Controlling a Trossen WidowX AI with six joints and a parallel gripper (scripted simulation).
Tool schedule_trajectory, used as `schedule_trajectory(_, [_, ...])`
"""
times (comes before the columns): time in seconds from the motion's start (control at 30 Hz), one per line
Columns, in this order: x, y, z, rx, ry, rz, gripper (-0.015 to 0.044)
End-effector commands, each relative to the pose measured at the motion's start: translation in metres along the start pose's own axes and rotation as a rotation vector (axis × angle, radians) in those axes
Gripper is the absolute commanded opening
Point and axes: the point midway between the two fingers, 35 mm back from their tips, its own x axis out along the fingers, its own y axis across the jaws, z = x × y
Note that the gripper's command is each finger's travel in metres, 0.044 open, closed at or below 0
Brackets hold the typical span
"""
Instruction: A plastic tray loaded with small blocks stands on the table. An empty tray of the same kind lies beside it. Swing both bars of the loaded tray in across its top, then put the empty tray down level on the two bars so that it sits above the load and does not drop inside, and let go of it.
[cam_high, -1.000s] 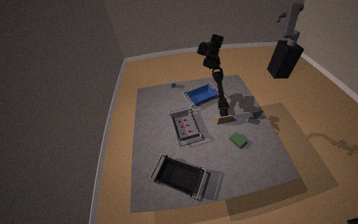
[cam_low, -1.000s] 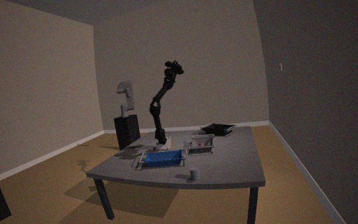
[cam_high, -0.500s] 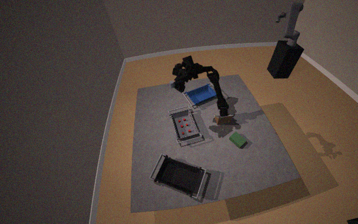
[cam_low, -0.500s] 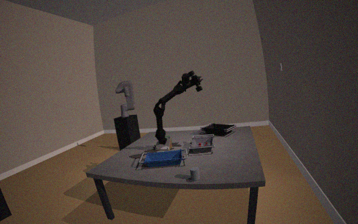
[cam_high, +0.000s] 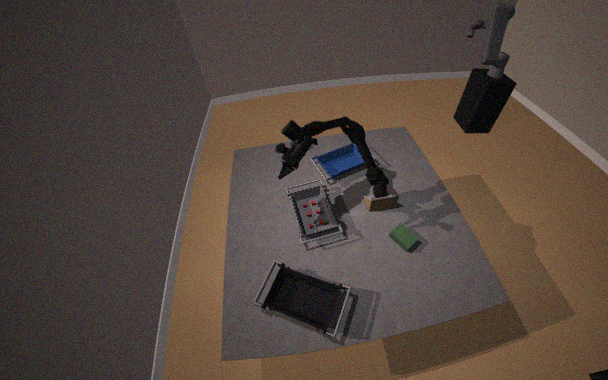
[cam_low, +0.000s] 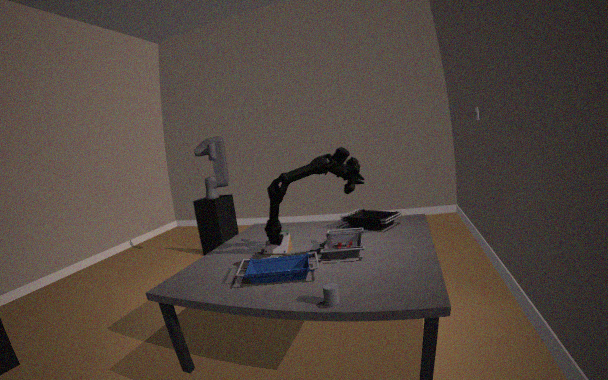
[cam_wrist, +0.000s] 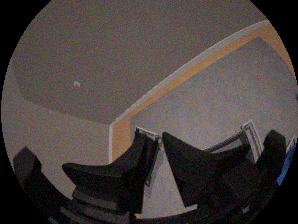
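The grey loaded tray (cam_high: 322, 233) (cam_low: 341, 255) (cam_wrist: 227, 146) stands mid-table with several red blocks (cam_high: 310, 214) (cam_low: 345, 245) inside. Its two wire bars lie out over its ends. An empty black tray (cam_high: 305, 300) (cam_low: 372, 218) and an empty blue tray (cam_high: 342, 162) (cam_low: 277, 272) (cam_wrist: 287, 165) stand on either side, each with bars out at its ends. My gripper (cam_high: 281, 175) (cam_low: 361, 181) (cam_wrist: 154, 136) is empty, its fingers a little apart. It hangs high above the table, near the loaded tray's blue-tray end in the top view. The near finger hides part of the loaded tray in the wrist view.
A green block (cam_high: 405, 237) lies near my arm's base. A small grey cylinder (cam_low: 330, 295) stands near the table edge beyond the blue tray. Another arm (cam_high: 495, 45) (cam_low: 219, 165) stands on a black pedestal (cam_high: 482, 102) (cam_low: 216, 220) off the table.
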Motion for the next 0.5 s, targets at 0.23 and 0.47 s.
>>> schedule_trajectory(0.23, [0.011, -0.176, -0.032, -0.252, 0.336, -0.494, 0.009])
schedule_trajectory(0.47, [-0.023, -0.279, -0.059, -0.438, 0.672, -0.719, 0.009])
